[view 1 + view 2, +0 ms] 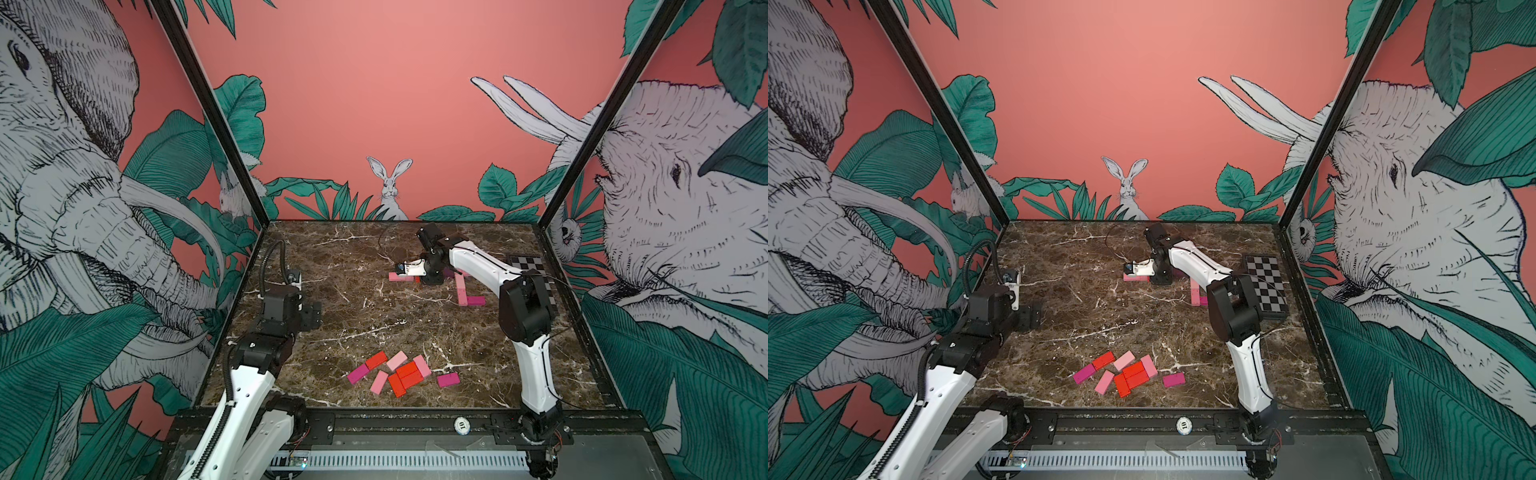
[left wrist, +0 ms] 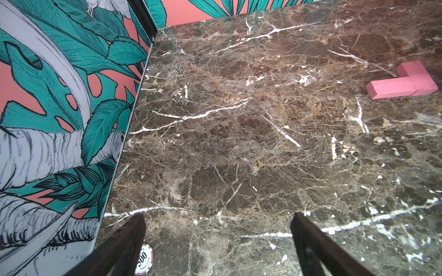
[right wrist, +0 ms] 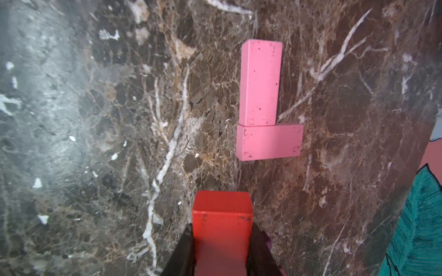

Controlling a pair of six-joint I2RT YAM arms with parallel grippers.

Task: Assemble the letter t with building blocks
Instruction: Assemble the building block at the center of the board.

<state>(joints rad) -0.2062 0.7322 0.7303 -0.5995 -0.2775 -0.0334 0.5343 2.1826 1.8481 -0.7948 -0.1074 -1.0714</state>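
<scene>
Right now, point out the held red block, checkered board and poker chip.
red block [image 3: 222, 231]: right wrist view, end face.
checkered board [image 1: 1268, 282]: in a top view, centre.
poker chip [image 2: 146, 259]: left wrist view, printed face.

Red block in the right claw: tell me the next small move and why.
Probably ease the red block forward and set it flush against the nearer pink block, then open. The right claw is shut on it, just short of that block, which touches the farther pink block in an L on the marble.
</scene>
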